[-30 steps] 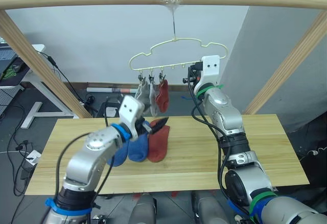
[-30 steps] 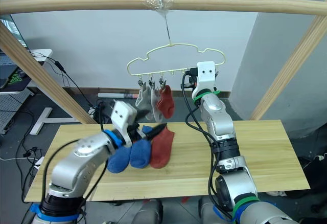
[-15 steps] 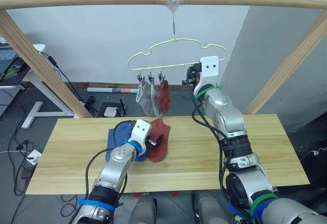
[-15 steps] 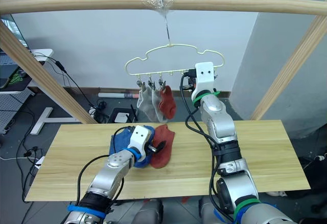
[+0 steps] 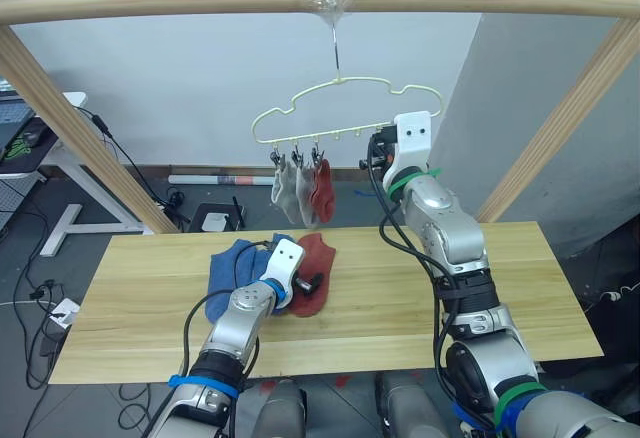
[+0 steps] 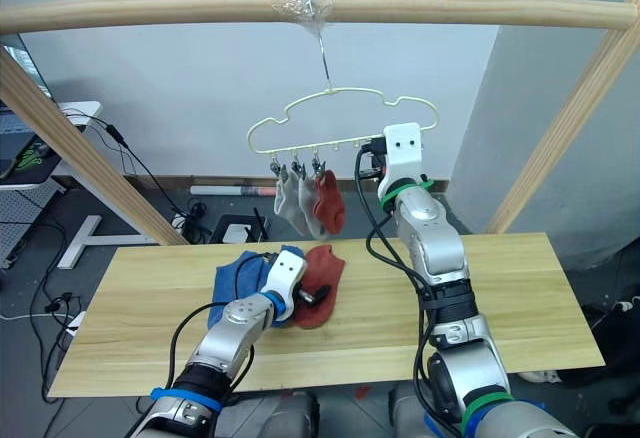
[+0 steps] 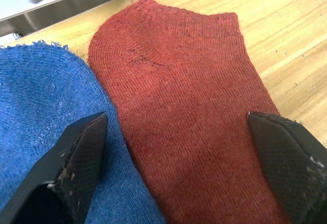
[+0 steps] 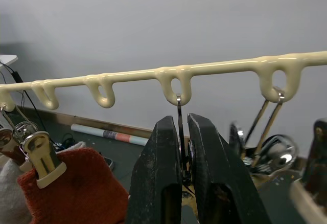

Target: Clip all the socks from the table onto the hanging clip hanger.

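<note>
Rust-red sock (image 7: 189,106) lies on the table (image 5: 400,298) beside the blue socks (image 5: 232,270). L gripper (image 7: 179,162) has dropped from mid-air onto it in the last 1 s, fingers spread wide either side, nothing held yet. R gripper (image 8: 182,178) stays pinched on a clip wire of the clip hanger (image 5: 335,108), where 3 socks hang; pickup looks imminent.
</note>
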Tool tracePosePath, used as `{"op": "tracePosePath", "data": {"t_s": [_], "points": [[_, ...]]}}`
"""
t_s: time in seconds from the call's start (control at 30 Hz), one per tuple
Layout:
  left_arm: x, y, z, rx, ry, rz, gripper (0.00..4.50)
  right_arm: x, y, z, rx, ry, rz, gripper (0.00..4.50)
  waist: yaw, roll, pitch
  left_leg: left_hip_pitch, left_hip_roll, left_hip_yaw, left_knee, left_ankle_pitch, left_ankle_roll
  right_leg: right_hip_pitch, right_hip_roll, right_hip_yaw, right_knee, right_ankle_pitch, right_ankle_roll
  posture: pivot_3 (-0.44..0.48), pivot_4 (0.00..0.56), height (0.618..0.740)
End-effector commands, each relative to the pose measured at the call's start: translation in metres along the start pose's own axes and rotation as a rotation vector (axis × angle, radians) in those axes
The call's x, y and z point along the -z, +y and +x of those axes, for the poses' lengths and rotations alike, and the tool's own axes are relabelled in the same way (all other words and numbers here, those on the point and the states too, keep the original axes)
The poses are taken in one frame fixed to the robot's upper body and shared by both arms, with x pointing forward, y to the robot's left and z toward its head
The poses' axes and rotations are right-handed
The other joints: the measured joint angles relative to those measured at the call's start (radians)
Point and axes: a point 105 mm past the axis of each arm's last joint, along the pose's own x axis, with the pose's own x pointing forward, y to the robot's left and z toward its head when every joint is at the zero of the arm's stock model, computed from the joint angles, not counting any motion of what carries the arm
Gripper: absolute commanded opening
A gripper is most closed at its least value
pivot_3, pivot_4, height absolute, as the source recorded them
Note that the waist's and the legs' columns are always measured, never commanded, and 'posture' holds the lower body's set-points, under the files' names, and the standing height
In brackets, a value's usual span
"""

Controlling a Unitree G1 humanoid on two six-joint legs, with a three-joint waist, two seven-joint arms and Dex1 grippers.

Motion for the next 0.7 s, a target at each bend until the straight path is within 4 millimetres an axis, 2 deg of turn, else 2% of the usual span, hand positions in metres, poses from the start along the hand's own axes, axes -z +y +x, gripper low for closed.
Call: {"op": "tracePosePath", "data": {"t_s": [0.03,0.07,0.27,0.4,0.57,0.7], "points": [[0.047,-0.021,-0.001,0.068,0.178,-0.052,4.50,-0.015,-0.001,-0.002,-0.002,-0.050,-0.019,0.01,0.000,0.002,-0.002,0.000,0.000,0.000,0.000,0.000,0.000,0.000,0.000,0.000,0.000,0.000,0.000,-0.001,0.184,0.740],[0.049,-0.021,-0.002,0.063,0.188,-0.058,4.11,-0.015,-0.001,-0.002,-0.003,-0.049,-0.018,0.00,0.000,0.003,-0.002,0.000,0.000,0.000,0.000,0.000,0.000,0.000,0.000,0.000,0.000,0.000,0.000,-0.001,0.184,0.740],[0.056,-0.016,-0.004,0.042,0.209,-0.049,2.61,-0.012,-0.001,-0.003,-0.007,-0.038,-0.017,0.00,0.000,0.004,-0.003,0.001,0.000,0.000,0.000,0.000,0.000,0.001,0.000,0.000,0.000,0.000,0.000,0.012,0.192,0.740],[0.048,-0.017,-0.002,0.050,0.178,0.002,1.50,-0.013,-0.002,-0.001,-0.009,-0.039,-0.018,0.00,0.000,0.004,-0.003,0.001,0.000,0.000,0.000,0.000,0.000,0.001,0.000,0.000,0.000,0.000,0.000,0.018,0.194,0.740],[0.041,-0.008,-0.002,0.009,0.158,0.059,0.06,-0.013,-0.003,-0.001,-0.008,-0.038,-0.019,0.00,0.000,0.004,-0.003,0.001,0.000,0.000,0.000,0.000,0.000,0.001,0.000,0.000,0.000,0.000,0.000,0.022,0.195,0.740],[0.036,-0.002,-0.003,-0.010,0.145,0.101,0.02,-0.013,-0.003,-0.001,-0.006,-0.038,-0.018,0.00,0.000,0.004,-0.003,0.001,0.000,0.000,0.000,0.000,0.000,0.001,0.000,0.000,0.000,0.000,0.000,0.026,0.194,0.740]]}}
